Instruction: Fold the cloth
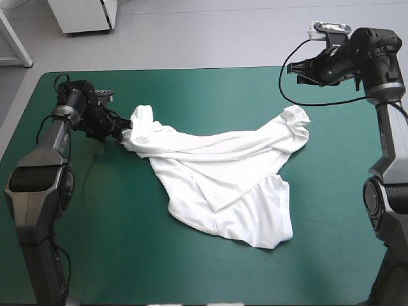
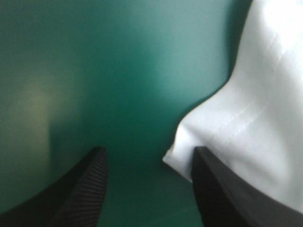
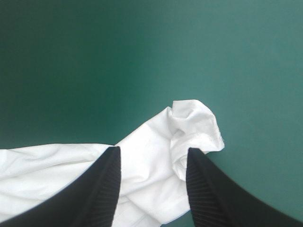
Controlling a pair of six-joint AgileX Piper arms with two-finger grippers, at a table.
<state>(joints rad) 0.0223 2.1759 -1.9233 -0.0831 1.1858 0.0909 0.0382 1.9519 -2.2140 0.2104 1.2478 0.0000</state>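
There is 1 T-shirt (image 1: 223, 178) on 1 table (image 1: 191, 89) with 1 teal-green cover. 2 arms (image 1: 38, 178) reach over it, 1 from each side. Each arm ends in 1 gripper, the left gripper (image 2: 149, 149) and the right gripper (image 3: 152, 149), 2 in all. Each gripper has 2 black fingers (image 3: 106, 189), which makes 4 fingers. Both pairs, 2 of 2, stand apart.

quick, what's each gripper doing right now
left gripper: open, holding nothing, at the T-shirt's edge.
right gripper: open, holding nothing, clear of the T-shirt.
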